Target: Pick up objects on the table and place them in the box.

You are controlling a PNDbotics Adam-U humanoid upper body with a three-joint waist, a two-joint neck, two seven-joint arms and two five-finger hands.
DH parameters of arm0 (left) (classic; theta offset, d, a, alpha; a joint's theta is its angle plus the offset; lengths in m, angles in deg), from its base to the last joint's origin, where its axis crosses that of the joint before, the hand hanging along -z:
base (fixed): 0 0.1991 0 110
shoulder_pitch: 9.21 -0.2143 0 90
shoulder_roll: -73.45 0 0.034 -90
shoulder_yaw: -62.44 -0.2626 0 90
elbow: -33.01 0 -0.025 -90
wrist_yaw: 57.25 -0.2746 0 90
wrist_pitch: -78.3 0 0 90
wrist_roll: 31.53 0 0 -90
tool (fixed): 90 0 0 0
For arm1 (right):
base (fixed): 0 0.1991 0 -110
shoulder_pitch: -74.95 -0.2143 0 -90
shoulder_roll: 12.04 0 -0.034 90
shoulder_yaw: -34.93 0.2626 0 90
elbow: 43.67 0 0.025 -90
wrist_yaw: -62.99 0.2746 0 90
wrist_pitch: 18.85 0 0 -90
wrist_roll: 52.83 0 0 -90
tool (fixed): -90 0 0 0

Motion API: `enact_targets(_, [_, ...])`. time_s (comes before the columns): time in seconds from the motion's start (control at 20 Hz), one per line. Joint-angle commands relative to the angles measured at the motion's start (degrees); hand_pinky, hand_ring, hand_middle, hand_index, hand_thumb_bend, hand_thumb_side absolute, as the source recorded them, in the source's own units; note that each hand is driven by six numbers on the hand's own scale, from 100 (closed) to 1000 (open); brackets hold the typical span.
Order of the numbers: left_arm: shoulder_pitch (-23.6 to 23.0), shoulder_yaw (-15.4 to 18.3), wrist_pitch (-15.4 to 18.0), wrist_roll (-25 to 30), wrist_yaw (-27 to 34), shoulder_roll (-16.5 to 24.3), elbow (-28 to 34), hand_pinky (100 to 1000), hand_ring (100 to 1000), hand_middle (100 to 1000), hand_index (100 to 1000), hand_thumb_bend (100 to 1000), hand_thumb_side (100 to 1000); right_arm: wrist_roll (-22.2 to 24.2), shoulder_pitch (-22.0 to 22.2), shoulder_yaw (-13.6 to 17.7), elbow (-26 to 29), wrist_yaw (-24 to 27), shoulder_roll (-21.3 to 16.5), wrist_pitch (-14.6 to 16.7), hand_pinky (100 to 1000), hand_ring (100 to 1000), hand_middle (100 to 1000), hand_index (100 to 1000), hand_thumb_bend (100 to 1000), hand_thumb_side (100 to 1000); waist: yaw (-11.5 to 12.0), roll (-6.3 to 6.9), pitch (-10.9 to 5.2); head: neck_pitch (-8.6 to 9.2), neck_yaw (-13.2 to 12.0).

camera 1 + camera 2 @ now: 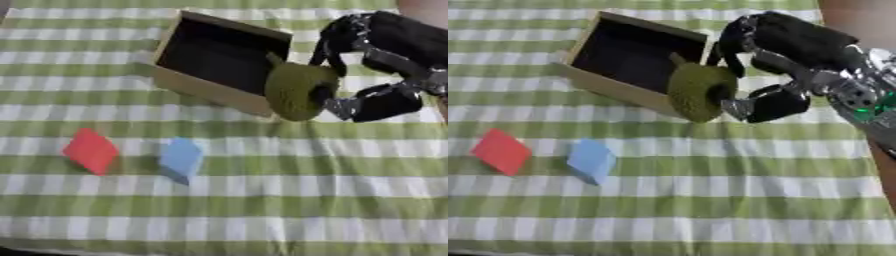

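We see a red block (90, 150) and a blue block (181, 157) well below the box (206, 89); our right hand (776, 60) grips a green round object (299, 91) at the box's right corner.

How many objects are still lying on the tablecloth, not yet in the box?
2: a red block at the left and a blue block beside it. The right hand holds a green object at the box edge.

A table under a green-and-white checked cloth (262, 210) carries an open cardboard box (206, 90) just left of the right hand's fingers (337, 107), and a red block (89, 150) and blue block (181, 156) well below-left of them.
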State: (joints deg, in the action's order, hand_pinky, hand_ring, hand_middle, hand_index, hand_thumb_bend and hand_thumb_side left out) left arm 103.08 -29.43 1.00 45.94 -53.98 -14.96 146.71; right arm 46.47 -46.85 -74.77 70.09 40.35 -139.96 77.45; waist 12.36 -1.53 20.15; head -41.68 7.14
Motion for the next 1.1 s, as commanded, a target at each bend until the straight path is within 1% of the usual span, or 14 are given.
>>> enact_targets(0.05, [0.5,0.3,-0.2,0.0,0.1,0.8,0.9,818,761,778,916,253,646,-1.4,-1.2,2.7,0.8,-0.4,-2.7,-0.5,811,666,317,624,100,244,0.1,-0.86,-2.20,0.71,-0.1])
enact_targets(0.2, [0.6,0.1,-0.2,0.1,0.2,0.9,0.9,818,761,778,916,253,647,-1.0,-2.4,3.4,0.8,0.2,-3.6,-2.5,810,669,321,628,100,245,0.2,-1.04,-2.23,0.51,0.1])
enact_targets(0.3, [0.6,0.0,-0.2,0.3,0.2,0.9,0.9,818,762,778,916,253,646,-0.3,-3.9,3.8,0.8,0.5,-3.9,-4.8,812,671,323,630,100,244,0.3,-1.14,-2.24,0.31,0.4])
enact_targets(0.45, [0.6,0.0,-0.3,0.3,0.3,1.0,0.9,819,762,779,916,251,648,0.9,-6.6,4.4,0.8,0.5,-2.8,-8.6,813,674,326,636,100,236,0.5,-1.23,-2.11,0.27,0.7])
enact_targets(0.6, [0.7,0.0,-0.3,0.4,0.3,1.1,0.9,819,763,780,917,249,650,2.1,-9.0,4.5,-0.1,0.1,-1.3,-10.6,814,679,331,641,100,223,0.8,-1.32,-1.82,0.33,0.8])
enact_targets(0.8, [0.9,-0.2,-0.4,0.6,0.3,1.1,0.9,819,764,781,917,247,652,3.3,-13.0,3.1,-4.0,-2.0,1.4,-10.1,814,681,336,644,100,241,1.1,-1.54,-1.55,0.33,1.1])
enact_targets(1.1, [1.5,-0.5,-0.4,0.9,0.6,0.9,0.9,820,764,781,916,247,650,4.9,-18.9,-0.1,-13.6,-6.3,7.1,-7.7,813,685,341,646,100,246,2.2,-1.75,-1.28,0.65,1.9])
